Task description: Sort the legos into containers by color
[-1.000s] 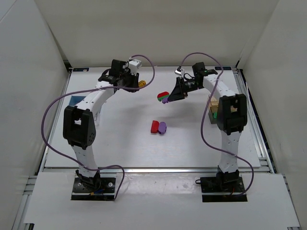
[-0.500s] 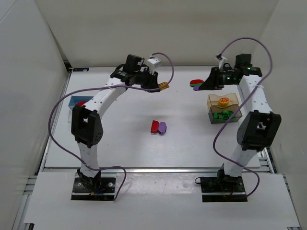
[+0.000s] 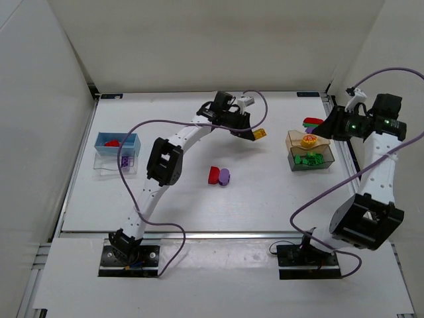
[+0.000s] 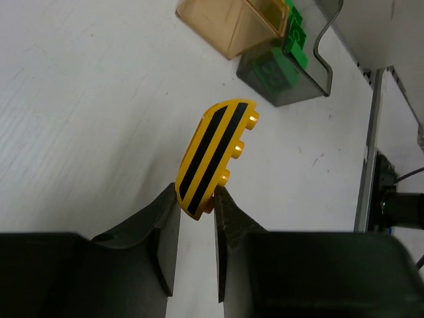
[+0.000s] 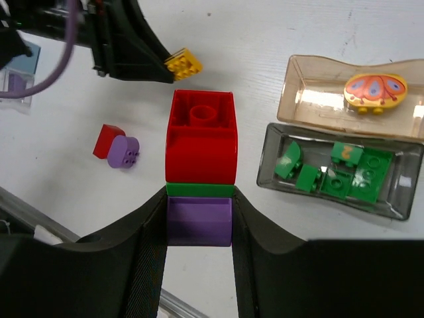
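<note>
Yellow with black stripes, the yellow block (image 4: 215,159) is pinched by one end between the left gripper (image 4: 196,202) jaws and sticks out in mid-air over the table (image 3: 165,199). It hangs left of the amber box (image 3: 298,139), where an orange rounded piece (image 5: 375,91) already lies. Right alongside sits the dark box (image 5: 271,165), packed with green blocks (image 5: 341,173).

The way to play it: keep that pinch tight, carry across until the block is squarely over the amber opening, dip low, then release. With so little block in the grip, any knock could twist it free.

Mind the traffic, too! The right gripper (image 5: 199,218) is clamped on a red, green and purple stack (image 5: 201,152) just behind those same boxes.

Compared with half a second ago, the left arm has reached well to the right and the right arm has swung out towards the table's right edge. The loose red block (image 3: 213,175) and purple block (image 3: 224,176) at centre haven't budged.
</note>
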Action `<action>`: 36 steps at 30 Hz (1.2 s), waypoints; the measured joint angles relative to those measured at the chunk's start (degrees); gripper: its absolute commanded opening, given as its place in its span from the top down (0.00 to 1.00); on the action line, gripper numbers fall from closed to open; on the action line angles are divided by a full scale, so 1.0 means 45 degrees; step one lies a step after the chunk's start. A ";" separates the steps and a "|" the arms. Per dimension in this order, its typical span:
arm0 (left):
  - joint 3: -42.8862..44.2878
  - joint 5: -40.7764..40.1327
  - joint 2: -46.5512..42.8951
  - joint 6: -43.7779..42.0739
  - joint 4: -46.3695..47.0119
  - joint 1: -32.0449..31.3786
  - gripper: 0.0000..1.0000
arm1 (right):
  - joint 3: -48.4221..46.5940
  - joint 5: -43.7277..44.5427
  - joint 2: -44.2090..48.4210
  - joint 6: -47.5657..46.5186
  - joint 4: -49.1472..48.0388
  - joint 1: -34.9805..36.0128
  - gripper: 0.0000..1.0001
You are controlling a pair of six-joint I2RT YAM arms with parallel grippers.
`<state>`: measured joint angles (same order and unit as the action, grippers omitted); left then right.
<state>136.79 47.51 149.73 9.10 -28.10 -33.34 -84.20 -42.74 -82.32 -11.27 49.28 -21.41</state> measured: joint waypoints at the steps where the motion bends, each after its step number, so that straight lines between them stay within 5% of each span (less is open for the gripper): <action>1: 0.0053 0.0063 0.0228 0.0364 0.0355 -0.0073 0.90 | 0.0102 0.0034 0.0267 -0.0024 0.0092 -0.0126 1.00; 17: 0.3075 -0.0427 0.1875 0.4012 0.7490 -0.2006 0.90 | 0.0359 0.0146 0.2025 -0.0510 0.1307 -0.1642 1.00; 36: 0.3774 -0.3050 0.3449 0.2977 0.8403 -0.2239 0.78 | 0.0355 0.0476 0.2191 -0.0602 0.2161 -0.1666 1.00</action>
<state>153.77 33.78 165.25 22.50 9.72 -43.42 -82.61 -40.60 -72.47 -13.98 59.00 -28.91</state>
